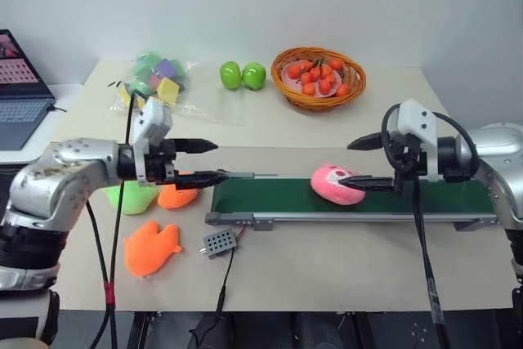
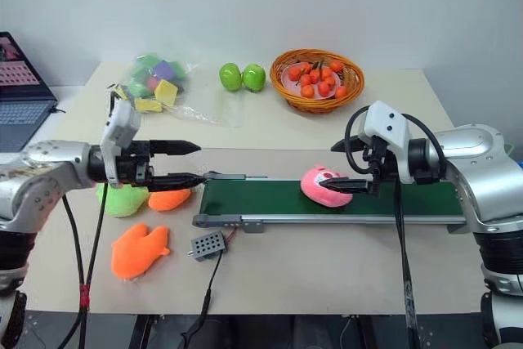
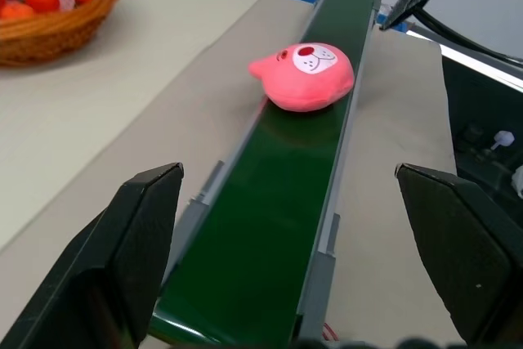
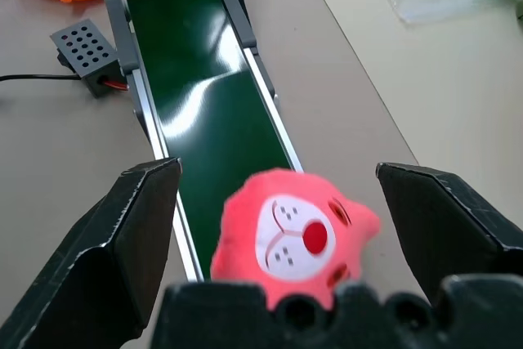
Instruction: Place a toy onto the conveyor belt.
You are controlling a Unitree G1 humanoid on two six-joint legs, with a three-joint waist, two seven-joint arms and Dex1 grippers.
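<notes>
The hot-pink plush toy (image 1: 337, 184) lies face up on the dark-green conveyor belt (image 1: 270, 196), near the belt's middle and slightly over its far rail. My right gripper (image 1: 346, 163) hovers at the toy's right side, open. In the right wrist view the toy (image 4: 290, 230) sits low between the wide-spread fingers (image 4: 135, 226), which do not squeeze it. My left gripper (image 1: 221, 161) is open above the belt's left end and points along it. The left wrist view looks down the belt (image 3: 278, 234) to the toy (image 3: 306, 78).
Two orange plush toys (image 1: 151, 247) (image 1: 177, 196) and a lime-green one (image 1: 131, 197) lie left of the belt. A grey control box (image 1: 219, 243) sits by the belt's front left corner. Behind are a fruit basket (image 1: 320, 104), green fruits (image 1: 243, 75), a bag of blocks (image 1: 155, 79) and a laptop (image 1: 20, 91).
</notes>
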